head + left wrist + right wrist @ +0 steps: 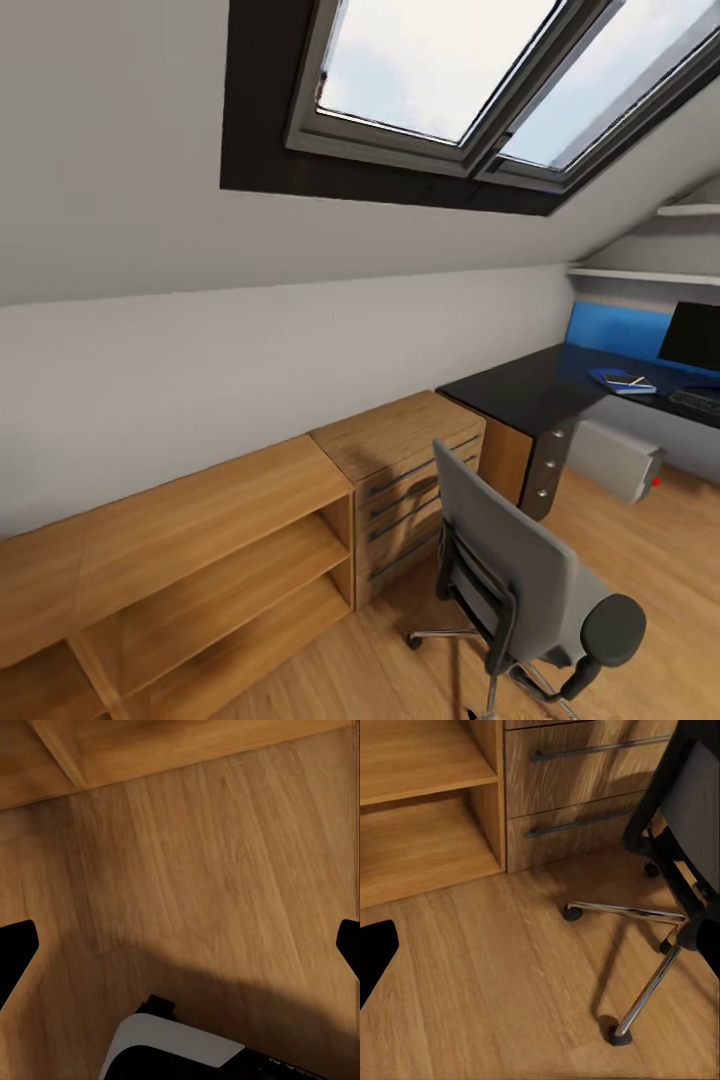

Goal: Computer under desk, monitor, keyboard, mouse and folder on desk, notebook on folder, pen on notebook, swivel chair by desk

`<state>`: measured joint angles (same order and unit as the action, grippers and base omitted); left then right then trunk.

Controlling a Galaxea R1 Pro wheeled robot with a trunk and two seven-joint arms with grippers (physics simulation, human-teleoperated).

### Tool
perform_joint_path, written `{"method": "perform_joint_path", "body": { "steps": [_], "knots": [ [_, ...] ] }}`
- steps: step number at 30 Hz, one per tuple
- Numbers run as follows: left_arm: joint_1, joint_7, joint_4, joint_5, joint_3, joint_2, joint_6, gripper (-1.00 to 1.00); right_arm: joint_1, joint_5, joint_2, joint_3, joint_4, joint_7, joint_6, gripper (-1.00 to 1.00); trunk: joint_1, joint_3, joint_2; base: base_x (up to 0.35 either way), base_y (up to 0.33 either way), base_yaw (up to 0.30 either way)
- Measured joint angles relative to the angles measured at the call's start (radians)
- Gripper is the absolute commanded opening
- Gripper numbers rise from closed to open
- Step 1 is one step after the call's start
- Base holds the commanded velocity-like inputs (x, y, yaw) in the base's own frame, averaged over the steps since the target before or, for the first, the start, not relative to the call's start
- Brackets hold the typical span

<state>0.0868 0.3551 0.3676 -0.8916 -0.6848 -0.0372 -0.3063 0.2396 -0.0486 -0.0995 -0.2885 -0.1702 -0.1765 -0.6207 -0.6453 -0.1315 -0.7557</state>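
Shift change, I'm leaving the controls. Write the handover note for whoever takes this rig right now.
Left gripper: open, empty, above bare floor.
Right gripper: open, empty, near the chair's base.
On the desk: monitor, keyboard, folder with something dark and a pen on top; the notebook can't be confirmed from here. Mouse not made out.
Computer sits under the desk.
Swivel chair stands away from the desk, by the wooden dresser.
Left: push the chair to the desk, check the mouse.
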Motion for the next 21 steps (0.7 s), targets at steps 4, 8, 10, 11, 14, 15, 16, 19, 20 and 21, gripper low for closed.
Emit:
{"method": "perform_joint_path", "body": {
  "steps": [4, 8, 10, 11, 14, 15, 16, 19, 20, 21],
  "knots": [
    [0.0, 0.0, 0.0, 0.0, 0.0, 0.0, 0.0, 1.0, 0.0, 0.0, 0.0, 0.0, 0.0, 0.0, 0.0, 1.0, 0.0, 0.001, 0.0, 0.0, 0.0, -0.3],
    [0.0, 0.0, 0.0, 0.0, 0.0, 0.0, 0.0, 1.0, 0.0, 0.0, 0.0, 0.0, 0.0, 0.0, 0.0, 1.0, 0.0, 0.002, 0.0, 0.0, 0.0, -0.3],
    [0.0, 0.0, 0.0, 0.0, 0.0, 0.0, 0.0, 1.0, 0.0, 0.0, 0.0, 0.0, 0.0, 0.0, -0.001, 1.0, 0.0, 0.003, 0.0, 0.0, 0.0, -0.3],
    [0.0, 0.0, 0.0, 0.0, 0.0, 0.0, 0.0, 1.0, 0.0, 0.0, 0.0, 0.0, 0.0, 0.0, -0.001, 1.0, 0.0, 0.003, 0.0, 0.0, 0.0, -0.3],
    [0.0, 0.0, 0.0, 0.0, 0.0, 0.0, 0.0, 1.0, 0.0, 0.0, 0.0, 0.0, 0.0, 0.0, 0.0, 1.0, 0.0, 0.005, 0.0, 0.0, 0.0, -0.3],
    [0.0, 0.0, -0.001, 0.0, 0.0, 0.0, 0.0, 1.0, 0.0, 0.0, 0.0, 0.0, 0.0, 0.0, 0.0, 1.0, 0.0, 0.005, 0.0, 0.0, 0.0, -0.3],
    [0.0, 0.0, 0.0, 0.0, 0.0, 0.0, 0.0, 1.0, 0.0, 0.0, 0.0, 0.0, 0.0, 0.0, 0.0, 1.0, 0.0, 0.005, 0.0, 0.0, 0.0, -0.3],
    [0.0, 0.0, 0.0, 0.0, 0.0, 0.0, 0.0, 1.0, 0.0, 0.0, 0.0, 0.0, 0.0, 0.0, 0.0, 1.0, 0.0, 0.007, 0.0, 0.0, 0.0, -0.3],
    [0.0, 0.0, 0.0, 0.0, 0.0, 0.0, 0.0, 1.0, 0.0, 0.0, 0.0, 0.0, 0.0, 0.0, 0.0, 1.0, 0.0, 0.007, 0.0, 0.0, 0.0, -0.3],
    [0.0, 0.0, 0.0, 0.0, 0.0, 0.0, 0.0, 1.0, 0.0, 0.0, 0.0, 0.0, 0.0, 0.0, 0.0, 1.0, 0.0, 0.008, 0.0, 0.0, 0.0, -0.3]
  ]
}}
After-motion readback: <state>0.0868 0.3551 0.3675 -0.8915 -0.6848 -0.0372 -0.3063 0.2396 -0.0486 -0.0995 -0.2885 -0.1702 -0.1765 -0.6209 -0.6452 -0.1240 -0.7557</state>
